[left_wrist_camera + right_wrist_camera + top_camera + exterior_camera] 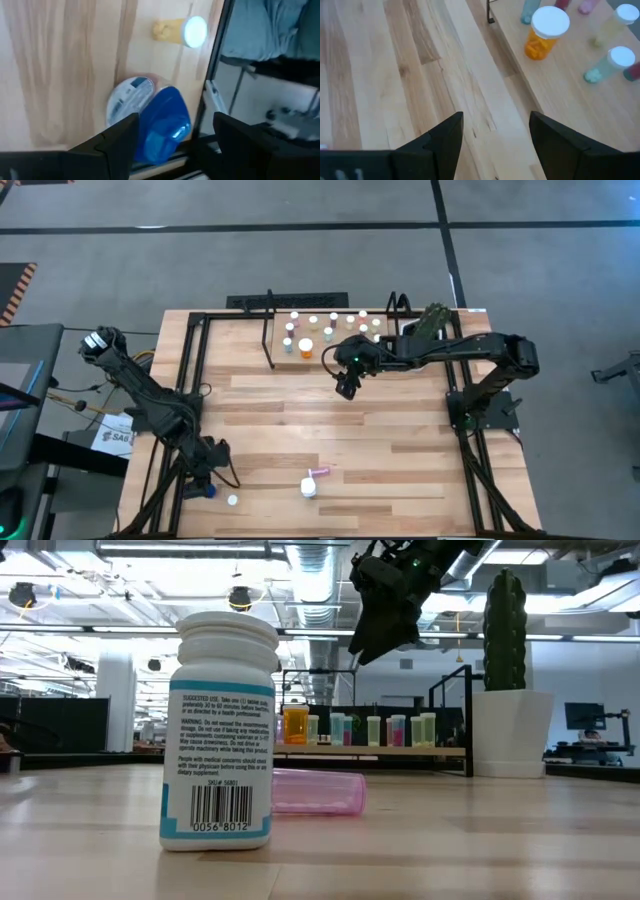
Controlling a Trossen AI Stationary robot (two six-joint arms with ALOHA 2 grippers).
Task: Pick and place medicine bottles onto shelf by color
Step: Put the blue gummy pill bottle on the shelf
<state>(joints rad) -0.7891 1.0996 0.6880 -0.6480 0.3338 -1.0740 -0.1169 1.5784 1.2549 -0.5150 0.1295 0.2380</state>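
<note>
High view: right gripper (347, 386) spread and empty just off the light-wood shelf (345, 352); pink vial (319, 472) on its side beside upright white bottle (309, 487), well toward near edge.
Low view: vial's long axis crosswise.
Left wrist view: left gripper (172, 135) released over blue bottle (162, 125), nearer arm.

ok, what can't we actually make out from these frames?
- Shelf, high view: bottles too small to tell colour grouping.
- Low view: white bottle up close blocks the table behind it and part of the pink vial.
- Left wrist view: blue bottle blurred, partly behind the left gripper; label unreadable.
- Right wrist view: shelf bottles cut off by the frame edge beyond the orange bottle; right gripper open over bare wood.
</note>
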